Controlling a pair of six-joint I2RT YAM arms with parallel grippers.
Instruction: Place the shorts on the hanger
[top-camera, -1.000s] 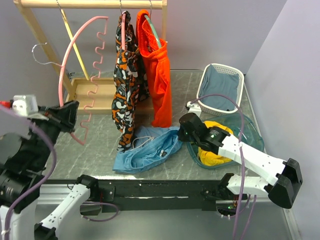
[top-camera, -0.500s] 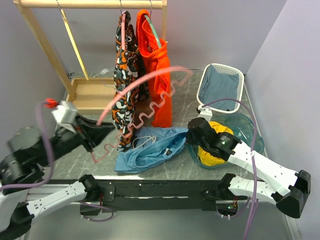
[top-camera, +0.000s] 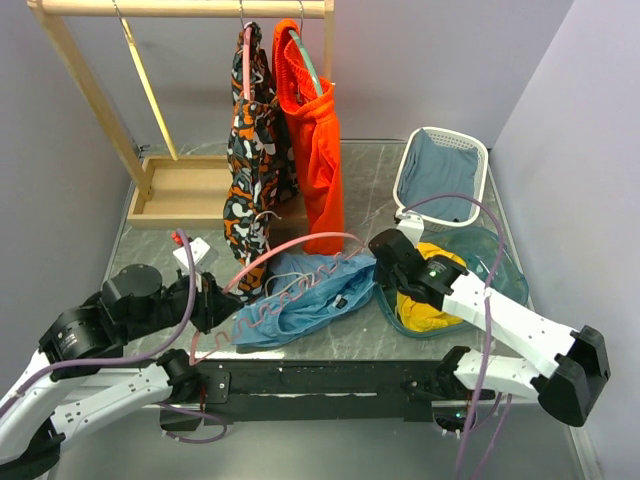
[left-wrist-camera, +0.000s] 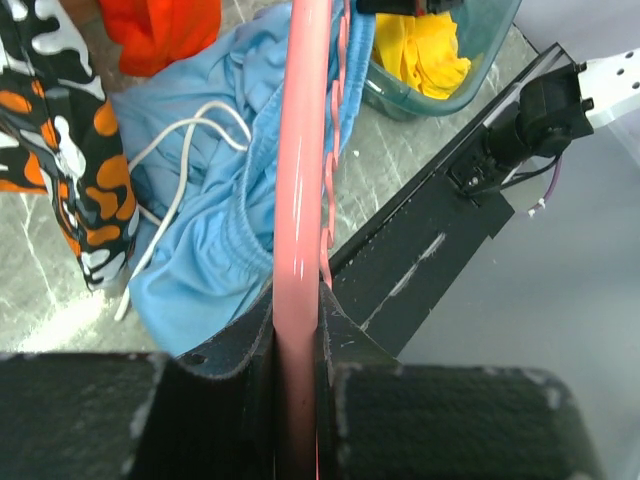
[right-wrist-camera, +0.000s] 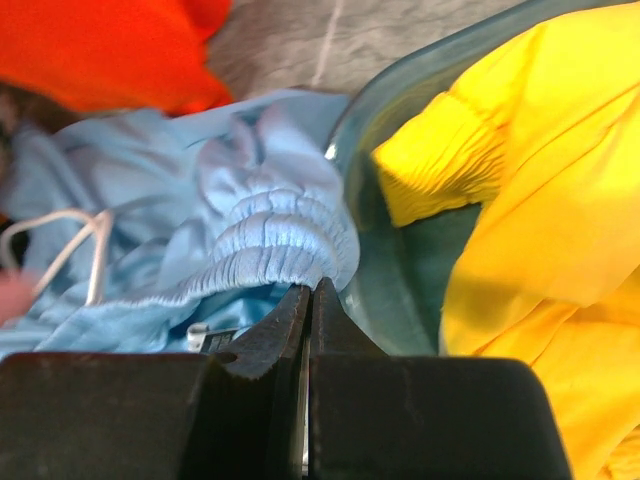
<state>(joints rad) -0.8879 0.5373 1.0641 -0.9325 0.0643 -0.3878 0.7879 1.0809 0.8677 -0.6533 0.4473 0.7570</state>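
Gripping shorts (right-wrist-camera: 260, 235) (waistband), right claw (right-wrist-camera: 308, 292).

Robot lab: 2 arms (top-camera: 500, 310) bolted to tbl (top-camera: 370, 190).

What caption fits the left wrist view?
Left end effector clamps the pink hanger over the blue shorts.

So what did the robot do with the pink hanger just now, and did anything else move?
The left gripper, never letting go, swung the pink hanger down from upright by the rack to sit low over the blue shorts. The right gripper stayed pinched on their waistband, barely shifting. The orange shorts and patterned garment still hang unmoved.
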